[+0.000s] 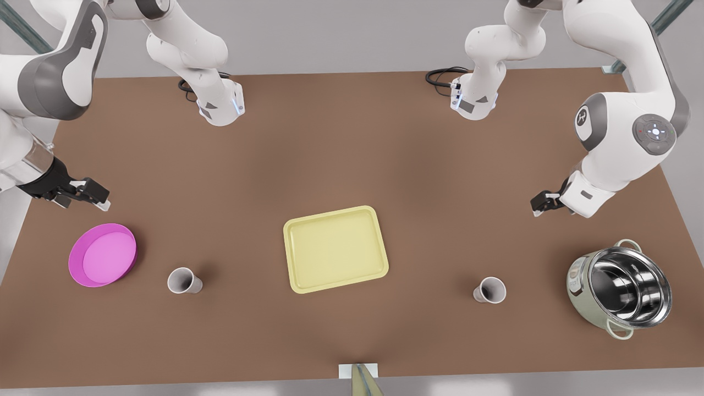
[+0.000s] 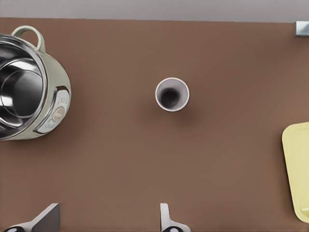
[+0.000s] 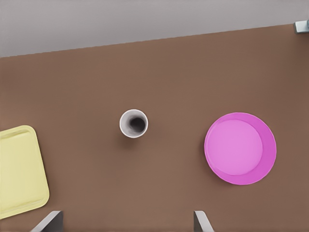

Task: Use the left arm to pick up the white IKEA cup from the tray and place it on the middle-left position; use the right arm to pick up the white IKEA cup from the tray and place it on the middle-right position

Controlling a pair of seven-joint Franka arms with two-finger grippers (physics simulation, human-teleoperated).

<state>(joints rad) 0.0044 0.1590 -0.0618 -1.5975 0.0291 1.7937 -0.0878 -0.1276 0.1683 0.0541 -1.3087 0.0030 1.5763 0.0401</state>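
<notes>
Cups are noted off the tray in the front view: the pale-yellow tray (image 1: 335, 247) lies bare at mid-table, the dish-side cup (image 1: 184, 280) stands upright between it and the magenta dish (image 1: 74, 264), and the pot-side cup (image 1: 489, 290) stands between the tray and the steel pot (image 1: 577, 280). The right gripper (image 1: 99, 198) is held above the dish at the front view's left; the left gripper (image 1: 539, 206) is held well apart from its cup at the front view's right. Both placements are judged done.

In the left wrist view the pot-side cup (image 2: 172, 94) is looked into from above, with the pot (image 2: 48, 111) and a tray edge (image 2: 297, 169) to either side. The left gripper (image 2: 106, 222) is seen with fingers spread, nothing between them.

In the right wrist view the dish-side cup (image 3: 133, 123) is seen between the tray (image 3: 19, 169) and the dish (image 3: 270, 150). The right gripper (image 3: 125, 222) is likewise spread and empty.

Each cup is judged light, rigid, smooth-walled and easily tipped; a grasp across the wall just below the rim is advised.
</notes>
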